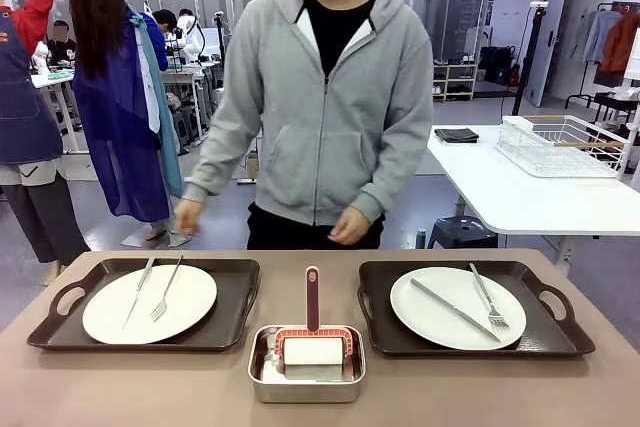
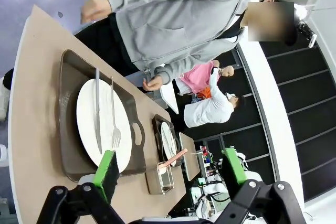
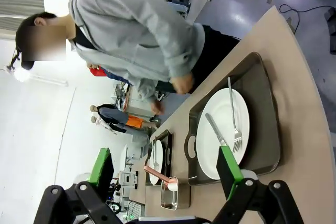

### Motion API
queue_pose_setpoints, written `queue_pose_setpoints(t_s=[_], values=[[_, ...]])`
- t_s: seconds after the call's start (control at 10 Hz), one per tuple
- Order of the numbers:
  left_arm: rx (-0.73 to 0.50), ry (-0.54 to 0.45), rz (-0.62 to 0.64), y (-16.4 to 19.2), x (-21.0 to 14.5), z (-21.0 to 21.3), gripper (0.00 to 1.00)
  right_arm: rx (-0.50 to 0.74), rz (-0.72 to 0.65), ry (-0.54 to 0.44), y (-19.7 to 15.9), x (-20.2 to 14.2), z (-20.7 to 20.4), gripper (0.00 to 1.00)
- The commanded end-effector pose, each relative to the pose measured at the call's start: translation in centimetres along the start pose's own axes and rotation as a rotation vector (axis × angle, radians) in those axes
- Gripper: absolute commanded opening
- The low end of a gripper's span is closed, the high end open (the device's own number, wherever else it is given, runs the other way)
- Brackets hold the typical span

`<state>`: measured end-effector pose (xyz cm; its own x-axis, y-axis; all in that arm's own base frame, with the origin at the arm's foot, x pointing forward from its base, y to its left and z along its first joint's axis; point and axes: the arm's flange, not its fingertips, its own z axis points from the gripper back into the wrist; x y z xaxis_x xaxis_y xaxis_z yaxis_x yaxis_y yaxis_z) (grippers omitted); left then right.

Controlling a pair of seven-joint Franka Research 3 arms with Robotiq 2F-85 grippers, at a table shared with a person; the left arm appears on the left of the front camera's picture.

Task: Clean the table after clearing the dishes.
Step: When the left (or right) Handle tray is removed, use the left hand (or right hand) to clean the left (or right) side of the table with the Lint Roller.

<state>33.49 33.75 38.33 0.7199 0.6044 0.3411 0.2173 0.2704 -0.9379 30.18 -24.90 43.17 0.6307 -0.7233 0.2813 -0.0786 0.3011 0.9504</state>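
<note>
The table [image 1: 120, 387] top is matt beige, the dark brown trays [image 1: 235, 292] look like smooth plastic, the white plates [image 1: 150, 304] are glossy, the cutlery [image 1: 455, 309] and small pan [image 1: 305, 392] are bright metal, the hoodie [image 1: 330, 117] soft grey cloth.

Table [image 1: 120, 392]: plain matte beige-brown. Left tray [image 1: 236, 287], right tray [image 1: 376, 297]: dark brown. Left plate [image 1: 110, 315], right plate [image 1: 420, 315]: white. Fork [image 1: 166, 292], knife [image 1: 450, 307]: silver. Pan [image 1: 262, 387]: silver. Roller [image 1: 310, 352]: white, salmon-red handle. Person's hoodie [image 1: 330, 117]: grey; shirt [image 1: 335, 17]: black. Left gripper [image 2: 169, 162], right gripper [image 3: 164, 163]: black, green pads [image 2: 106, 167].
</note>
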Motion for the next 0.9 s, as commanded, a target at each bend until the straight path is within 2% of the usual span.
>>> queue_pose_setpoints(t_s=[0.0, 0.8], values=[[0.004, -0.003, 0.0, -0.11, -0.12, 0.38, 1.0, 0.002, 0.003, 0.005, 0.12, -0.08, -0.08, 1.0], [0.004, -0.003, 0.0, -0.11, -0.12, 0.38, 1.0, 0.002, 0.003, 0.005, 0.12, -0.08, -0.08, 1.0]])
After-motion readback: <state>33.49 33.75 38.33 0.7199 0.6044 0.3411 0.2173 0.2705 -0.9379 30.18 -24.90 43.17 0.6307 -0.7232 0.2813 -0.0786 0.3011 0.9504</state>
